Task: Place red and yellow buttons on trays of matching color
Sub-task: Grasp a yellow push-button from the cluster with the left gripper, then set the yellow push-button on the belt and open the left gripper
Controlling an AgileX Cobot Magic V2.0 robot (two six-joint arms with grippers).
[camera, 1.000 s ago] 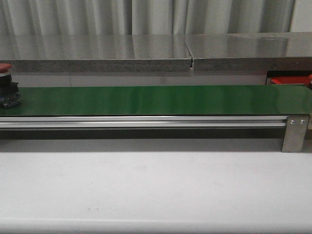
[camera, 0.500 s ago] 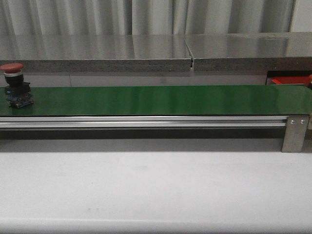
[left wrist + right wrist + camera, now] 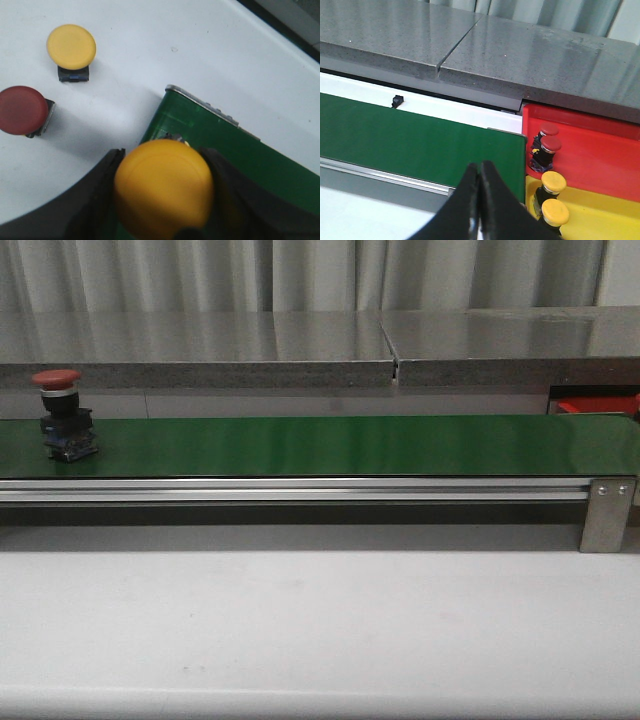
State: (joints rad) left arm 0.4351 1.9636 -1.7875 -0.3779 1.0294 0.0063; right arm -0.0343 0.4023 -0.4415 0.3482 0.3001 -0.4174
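Observation:
My left gripper (image 3: 163,165) is shut on a yellow button (image 3: 165,192), held over the end of the green belt (image 3: 260,165). A second yellow button (image 3: 71,47) and a red button (image 3: 22,110) stand on the white table beside that end. In the front view another red button (image 3: 62,415) stands upright on the belt (image 3: 330,445) at the far left. My right gripper (image 3: 480,172) is shut on nothing, held back in front of the belt's other end. Beside it, the red tray (image 3: 605,150) holds two red buttons (image 3: 550,145) and the yellow tray (image 3: 610,215) holds two yellow buttons (image 3: 554,181).
A grey stone counter (image 3: 300,345) runs behind the belt. An aluminium rail (image 3: 300,490) with an end bracket (image 3: 606,515) fronts the belt. The white table (image 3: 320,630) lies in front. Neither arm shows in the front view.
The red button on the belt has travelled to the right, from the frame's left edge further into view. Nothing else in the front view has moved.

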